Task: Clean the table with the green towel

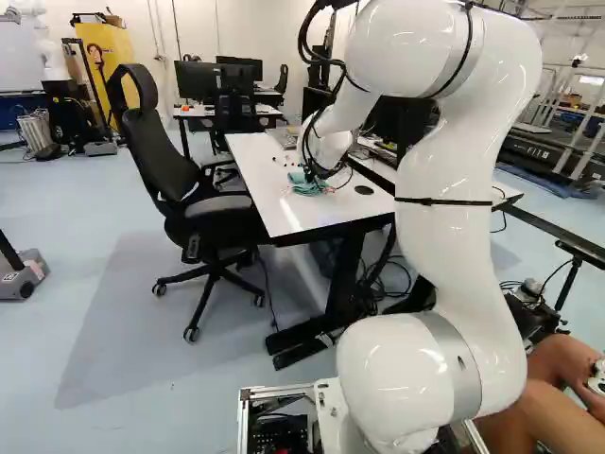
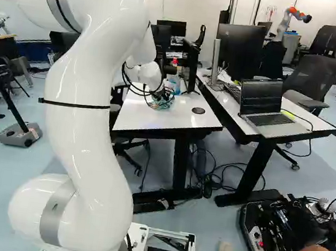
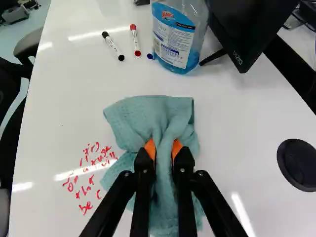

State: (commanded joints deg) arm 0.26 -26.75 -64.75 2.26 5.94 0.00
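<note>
Green towel [image 3: 129, 118] clamped from both sides, bunched up between the orange pads [image 3: 150, 148] of the gripper [image 3: 163, 149], loose edges fanned out on the white table [image 3: 64, 108]. Main fold running lengthwise, out ahead of the jaws and back beneath them, in line with the fingers. And the likely target: red handwriting [image 3: 85, 181], just beside the towel on the office chair's [image 1: 153, 151] side, nearest strokes close up to the hem; no telling about ink underneath. So, a sideways sweep called for, across that long fold, with light pressure. Over to the arm [image 1: 442, 227]: bent over high, stretched forward, wrist angled down over the tabletop. Ahead of the jaws, apart from the towel, cleaner bottle [image 3: 173, 42], red marker [image 3: 135, 39] and black marker [image 3: 113, 46]; on the opposite side from the writing, round grommet [image 3: 298, 165]. Worth keeping flat throughout, for fear of bunching and missed ink.
</note>
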